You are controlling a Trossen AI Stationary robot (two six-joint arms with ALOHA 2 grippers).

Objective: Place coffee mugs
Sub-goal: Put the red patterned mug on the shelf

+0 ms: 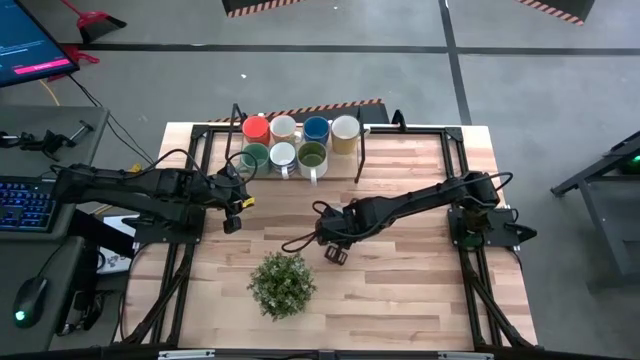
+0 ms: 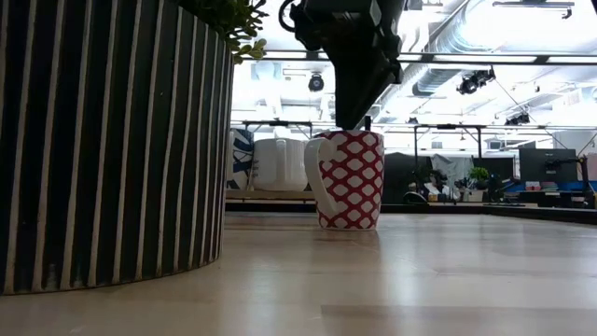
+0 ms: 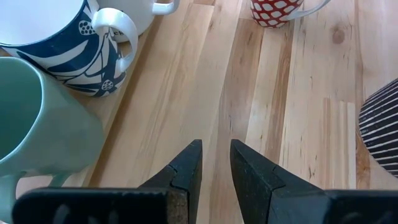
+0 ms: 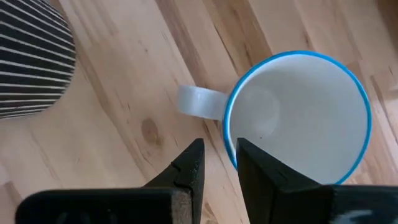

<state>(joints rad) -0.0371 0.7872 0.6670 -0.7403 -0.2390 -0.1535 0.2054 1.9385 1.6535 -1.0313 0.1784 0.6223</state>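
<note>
Right gripper (image 1: 335, 253) sits mid-table, just behind the potted plant (image 1: 283, 283), with its fingers (image 4: 189, 165) partly open over the rim of a mug (image 2: 347, 179), one finger outside and one inside. From above that mug is mostly hidden under the arm; the low view shows it standing upright on the table (image 1: 420, 290), red with a white lattice pattern, handle to the side. The right wrist view adds a white interior and a blue rim. The low view also shows the plant's striped dark pot (image 2: 112, 140) up close, and a white mug (image 2: 280, 164) far back. Left gripper (image 1: 233, 222) hovers over bare wood near the table's left side, fingers (image 3: 186, 171) slightly apart with nothing between them. Its wrist view picks up a pale green mug (image 3: 37, 124) and a navy-and-white patterned mug (image 3: 68, 46) close by. The high view shows the remaining mugs (image 1: 298, 143) clustered in two rows at the table's far edge. No readable writing or brand on any mug.
</note>
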